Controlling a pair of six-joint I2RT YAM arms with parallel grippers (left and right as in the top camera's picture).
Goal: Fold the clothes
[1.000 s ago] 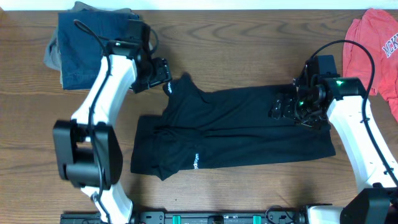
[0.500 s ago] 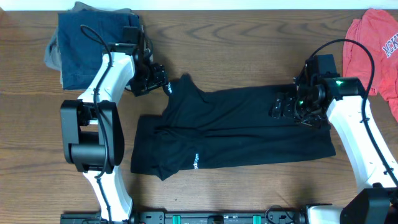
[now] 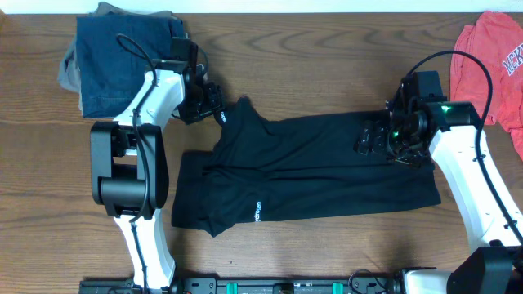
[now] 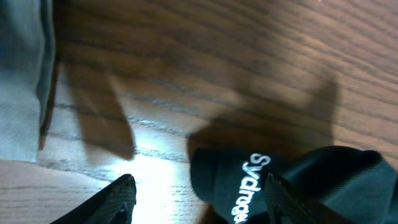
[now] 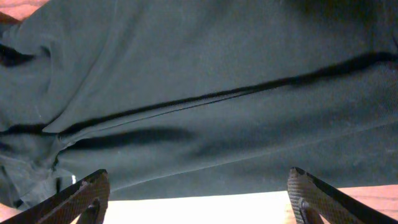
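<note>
Two other garments bracket the scene. Far left, a denim pile [image 3: 114, 57] lies just beside the left jaws, which stand apart astride the lettered corner of the black clothes [image 3: 310, 171] spread mid-desk [image 3: 327, 73], unclamped. The right jaws gape wide over its right end, empty. A red shirt [image 3: 490, 57] lies far right.

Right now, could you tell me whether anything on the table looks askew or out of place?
Yes: the black garment is creased along its length, and its lettered end juts out at the upper left, breaking the rectangular outline.
</note>
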